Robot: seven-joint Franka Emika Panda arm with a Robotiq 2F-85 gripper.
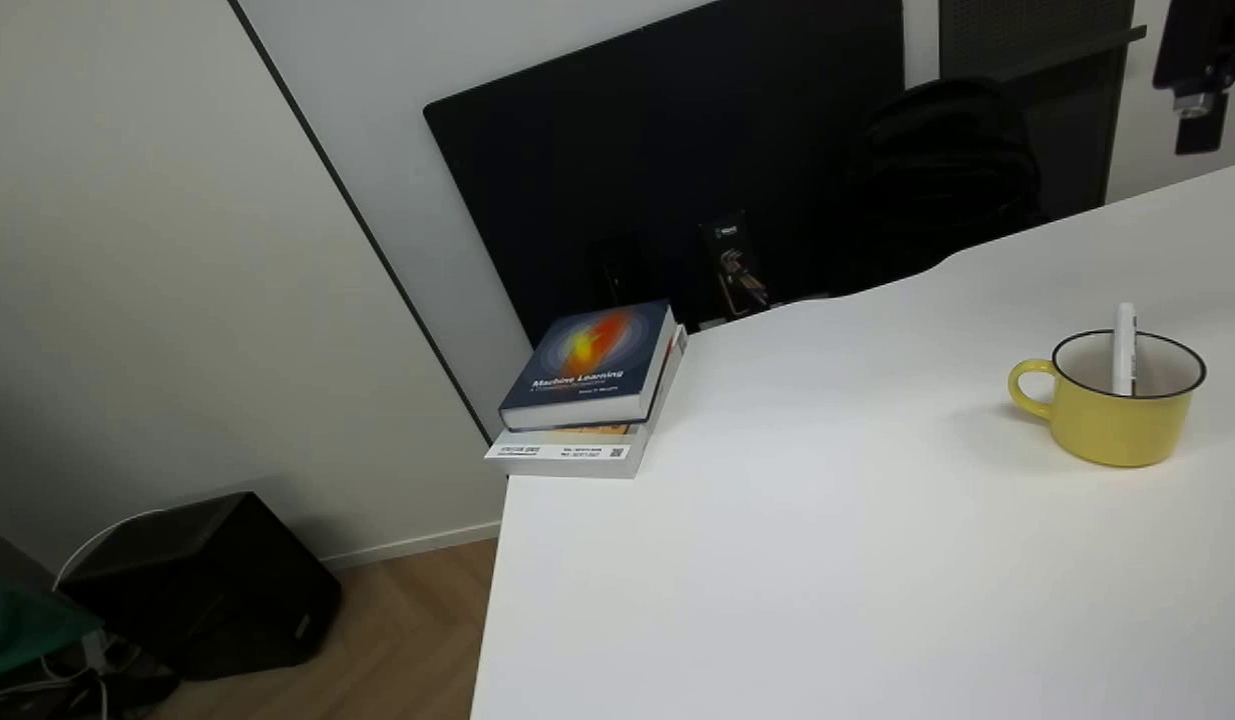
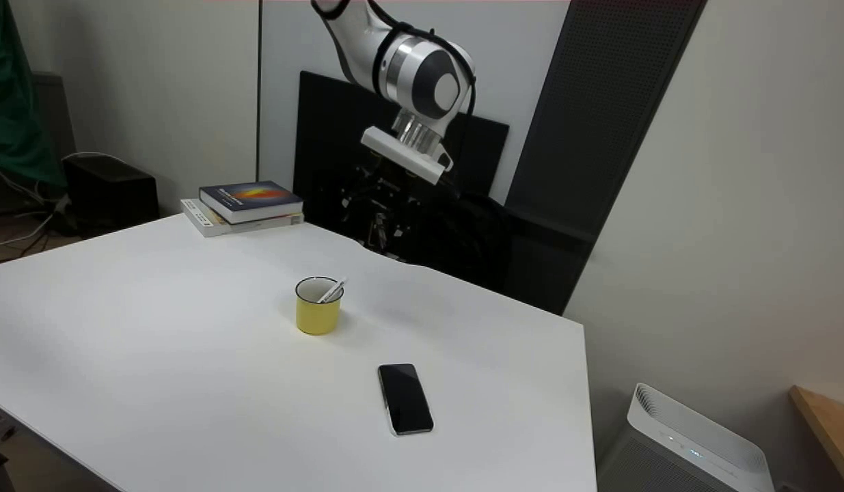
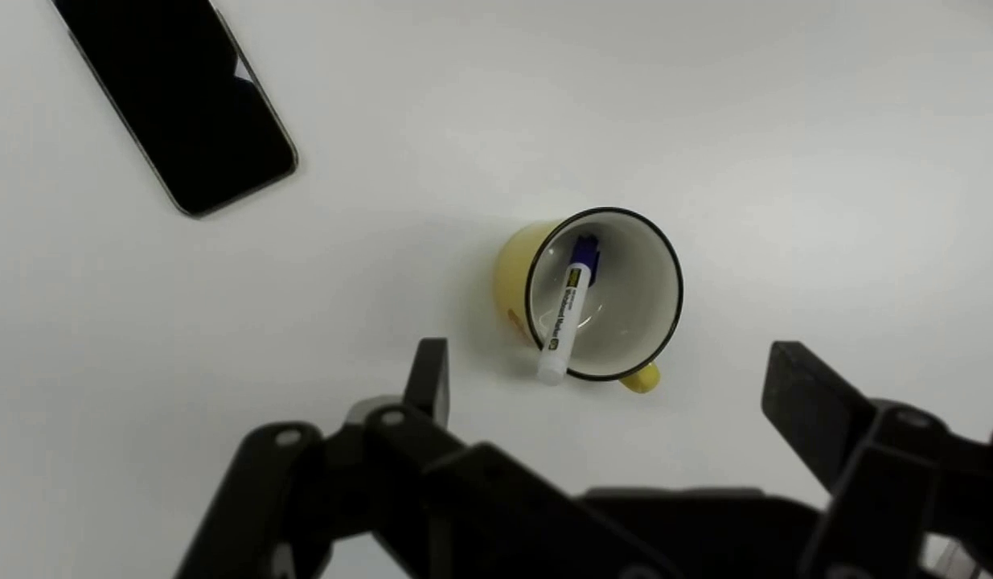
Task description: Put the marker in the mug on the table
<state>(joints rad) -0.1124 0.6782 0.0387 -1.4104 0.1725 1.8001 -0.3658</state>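
Observation:
The yellow mug (image 1: 1117, 428) with a black rim stands upright on the white table in both exterior views (image 2: 317, 318). It also shows in the wrist view (image 3: 516, 277). The white marker (image 3: 567, 314) leans inside the mug with its blue cap end down. Its plain end rests on the rim and sticks out, as both exterior views show (image 1: 1124, 345) (image 2: 333, 290). My gripper (image 3: 613, 382) is open and empty, above the table and apart from the mug and marker. In an exterior view, a part of the gripper (image 1: 1199, 115) shows at the top right corner.
A black phone (image 2: 406, 398) lies flat on the table (image 2: 189, 383); the wrist view shows it too (image 3: 182, 104). Two stacked books (image 1: 587, 370) lie at a table corner. A black panel and a backpack (image 1: 942, 160) stand behind the table edge.

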